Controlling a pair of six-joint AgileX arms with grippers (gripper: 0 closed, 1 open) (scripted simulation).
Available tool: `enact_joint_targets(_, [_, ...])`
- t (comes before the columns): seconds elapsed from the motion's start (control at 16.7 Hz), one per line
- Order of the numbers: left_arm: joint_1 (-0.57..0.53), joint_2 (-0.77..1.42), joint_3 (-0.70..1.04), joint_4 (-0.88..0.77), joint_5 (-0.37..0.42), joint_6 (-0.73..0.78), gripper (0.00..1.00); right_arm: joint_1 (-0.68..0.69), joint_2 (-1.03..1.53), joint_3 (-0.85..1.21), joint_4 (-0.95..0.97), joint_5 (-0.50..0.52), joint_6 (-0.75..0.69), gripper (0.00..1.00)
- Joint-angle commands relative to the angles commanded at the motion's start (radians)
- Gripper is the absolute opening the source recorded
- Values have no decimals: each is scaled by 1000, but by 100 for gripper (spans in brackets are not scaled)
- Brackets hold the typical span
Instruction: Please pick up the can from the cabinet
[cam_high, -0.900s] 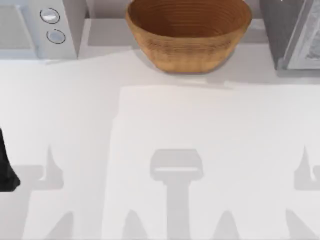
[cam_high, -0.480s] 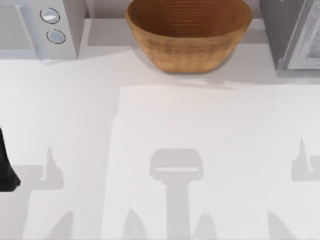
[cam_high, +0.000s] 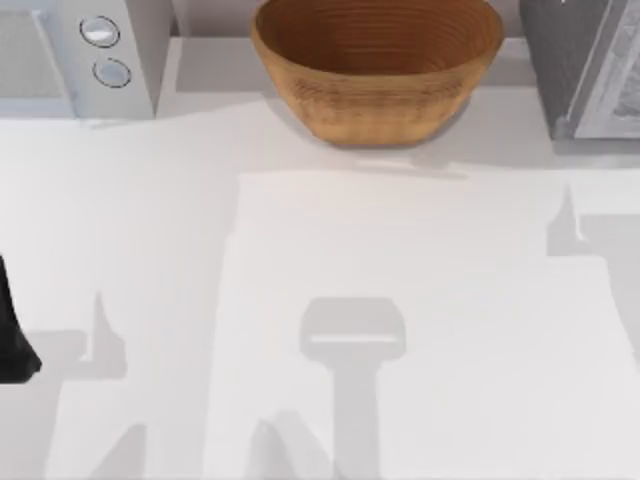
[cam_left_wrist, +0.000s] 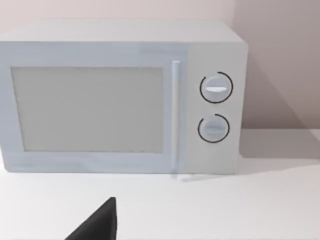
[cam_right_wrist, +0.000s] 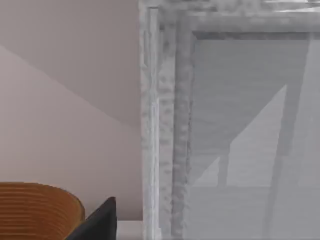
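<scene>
The table (cam_high: 150, 220) is white, and three things stand along its far edge in the top view: a pale microwave (cam_high: 80, 55) at the left, a brown woven bowl (cam_high: 377, 65) in the middle, and a grey cabinet (cam_high: 585, 65) at the right corner. A dark part of the left arm (cam_high: 12, 335) sits at the table's left edge, well apart from all three. In the left wrist view a dark wedge of the left pincer (cam_left_wrist: 97, 225) juts over the table in front of the microwave, whose door is closed and whose two round dials (cam_left_wrist: 216, 87) sit one above the other beside the handle. Whether this pincer is released or clenched cannot be told. In the right wrist view a like dark wedge of the right pincer (cam_right_wrist: 97, 220) lies between the rim of the bowl and the speckled grey upright of the cabinet's front, near both. Its state cannot be told either. Beyond that upright the cabinet is a flat grey panel crossed by pale slanting shapes. The can's place in the cabinet, and so how it lies relative to either pincer, cannot be made out.
</scene>
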Motion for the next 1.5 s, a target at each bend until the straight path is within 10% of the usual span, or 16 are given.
enact_joint_targets(0.6, [0, 0, 0, 0, 0, 0, 100, 82, 593, 810, -185, 87, 7, 100])
enact_joint_targets(1.5, [0, 0, 0, 0, 0, 0, 100, 48, 837, 931, -60, 66, 8, 100])
